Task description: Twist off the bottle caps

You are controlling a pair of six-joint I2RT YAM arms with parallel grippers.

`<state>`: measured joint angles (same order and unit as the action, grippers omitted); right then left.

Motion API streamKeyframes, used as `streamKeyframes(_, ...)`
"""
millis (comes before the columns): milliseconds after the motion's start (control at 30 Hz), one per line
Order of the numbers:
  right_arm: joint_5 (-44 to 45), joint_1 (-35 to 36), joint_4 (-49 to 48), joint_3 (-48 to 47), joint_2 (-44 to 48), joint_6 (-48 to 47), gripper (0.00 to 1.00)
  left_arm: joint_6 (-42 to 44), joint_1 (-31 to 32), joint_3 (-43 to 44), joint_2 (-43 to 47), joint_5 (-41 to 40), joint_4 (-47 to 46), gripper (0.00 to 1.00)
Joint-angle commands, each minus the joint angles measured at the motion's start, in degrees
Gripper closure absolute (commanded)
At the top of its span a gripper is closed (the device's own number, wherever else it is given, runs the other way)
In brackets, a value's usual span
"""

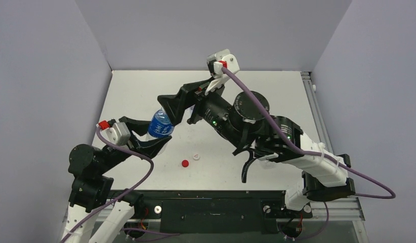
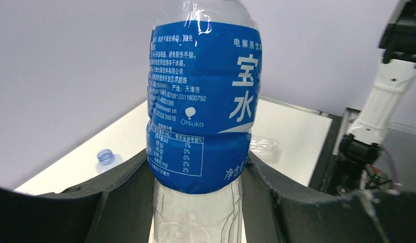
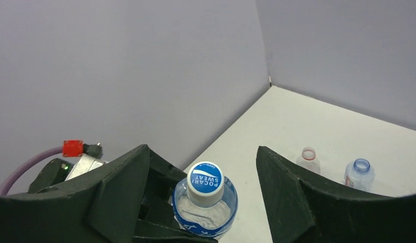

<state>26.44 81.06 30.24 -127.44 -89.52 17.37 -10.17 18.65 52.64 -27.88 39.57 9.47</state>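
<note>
Two robot arms work over a white desk [image 1: 277,96] walled in pale grey. The left claw [image 1: 160,132] is closed narrowly around the waist of a clear blue-labelled bottle [image 2: 203,101], holding it off the desk and tilted. On top of that bottle sits the blue cap [image 3: 205,178], apparently not yet off. The right claw [image 3: 201,157] hangs just above it, spread wide, one jaw on each side of the cap and neither touching it.

Nearer the arm bases, a red cap [image 1: 184,163] and a white cap [image 1: 196,157] lie loose on the desk, close together. Toward the far corner stand two open bottles, one with a red neck ring [image 3: 308,158] and one with a blue neck [image 3: 359,174].

The step in hand looks like gripping the blue cap for a turn. To do it well, the right claw should centre over the cap, drop until its jaws are level with the cap's ribbed side, then close squarely before twisting. The left claw must hold firm so the thin bottle neither spins nor buckles.
</note>
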Motion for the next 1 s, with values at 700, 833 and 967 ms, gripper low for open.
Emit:
streamKeyframes(700, -5.51, -5.6, -0.4, -0.02, -4.96, 7.03, 0.95, 5.56, -0.2, -0.23, 1.04, -6.34, -0.32, 0.89)
streamKeyframes(833, -16.67, -6.43, -3.83, 4.45, -0.98, 1.33, 1.0, -3.06, -0.2, 0.25, 0.93, 1.01, -3.03, 0.89)
streamKeyframes(967, -36.29, -7.7, -8.19, 11.52, 5.48, -3.99, 1.0, -14.75, -0.2, 0.84, -0.26, 10.11, -6.72, 0.88)
